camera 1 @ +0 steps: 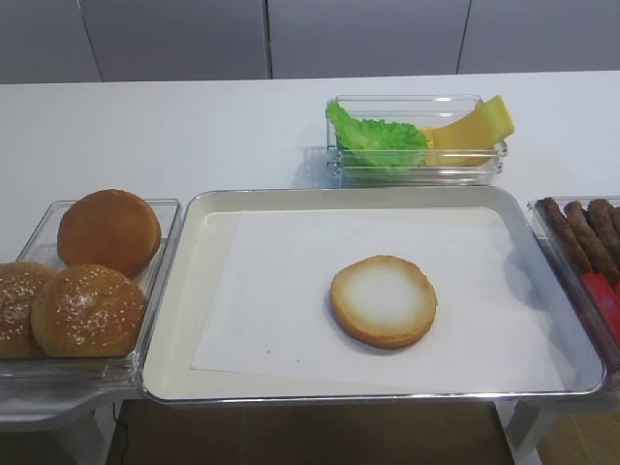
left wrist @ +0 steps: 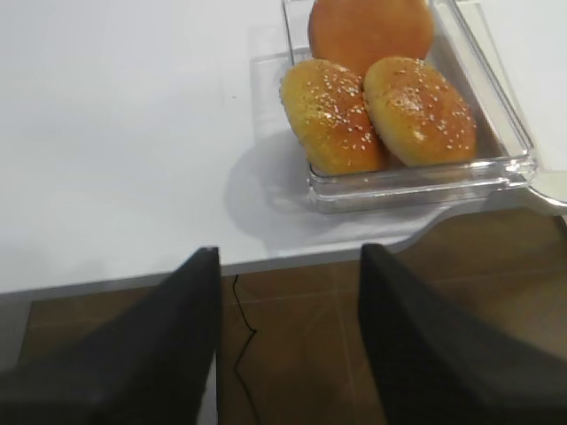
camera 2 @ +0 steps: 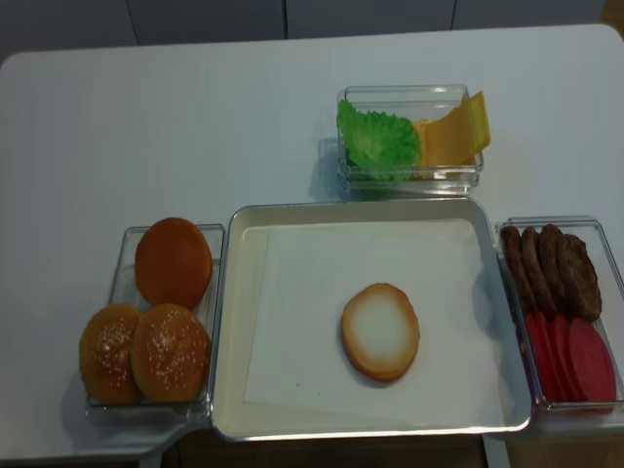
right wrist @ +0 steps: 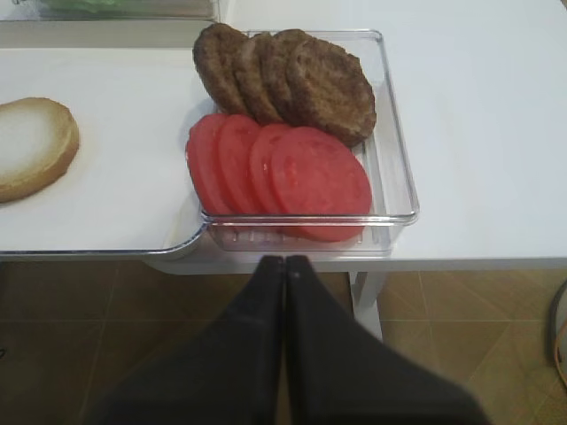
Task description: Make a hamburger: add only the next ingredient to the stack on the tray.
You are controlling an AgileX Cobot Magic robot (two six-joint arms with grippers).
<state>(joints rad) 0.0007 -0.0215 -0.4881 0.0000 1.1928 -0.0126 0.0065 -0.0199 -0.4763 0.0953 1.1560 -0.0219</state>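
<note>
Both arms hang back off the table edge: left gripper [left wrist: 288,336] spread wide and empty, right gripper [right wrist: 284,292] pinched together, holding nothing.

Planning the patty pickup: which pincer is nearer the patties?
Right. The right pincer, shut, hangs off the table edge just before the patties; the left pincer, open, is by the bun box.

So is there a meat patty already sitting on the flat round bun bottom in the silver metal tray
No, the flat round bun bottom lies bare, pale cut face up, on the silver metal tray; the brown meat patties are in their clear plastic container.
</note>
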